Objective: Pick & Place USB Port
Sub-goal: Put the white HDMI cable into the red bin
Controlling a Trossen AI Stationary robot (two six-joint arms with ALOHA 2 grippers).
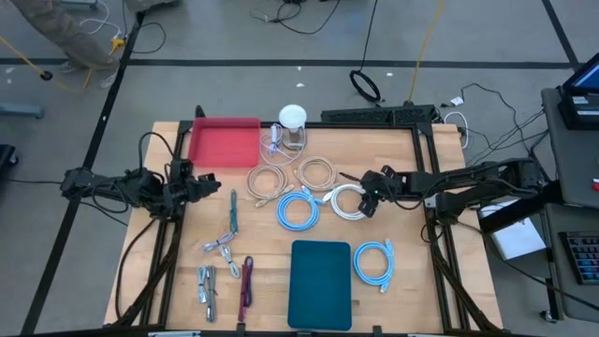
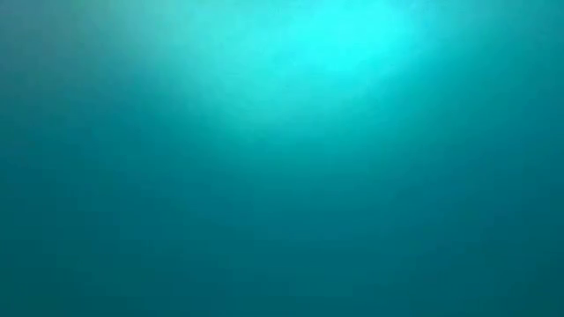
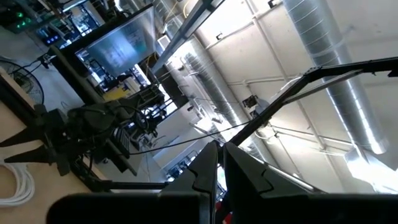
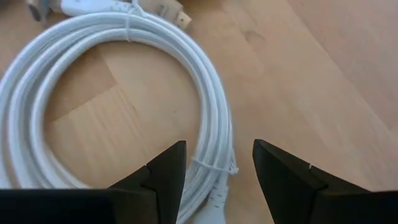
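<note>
White coiled cable sits between your right gripper's spread fingers, lined up for grabbing; left gripper waits pinched shut, empty, table's left edge.

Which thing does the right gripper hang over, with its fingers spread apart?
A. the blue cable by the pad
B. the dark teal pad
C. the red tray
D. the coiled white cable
D: the right wrist view shows the right gripper open just above the coiled white cable, with part of the coil running between its fingers; from above, that gripper sits over the same white coil.
</note>
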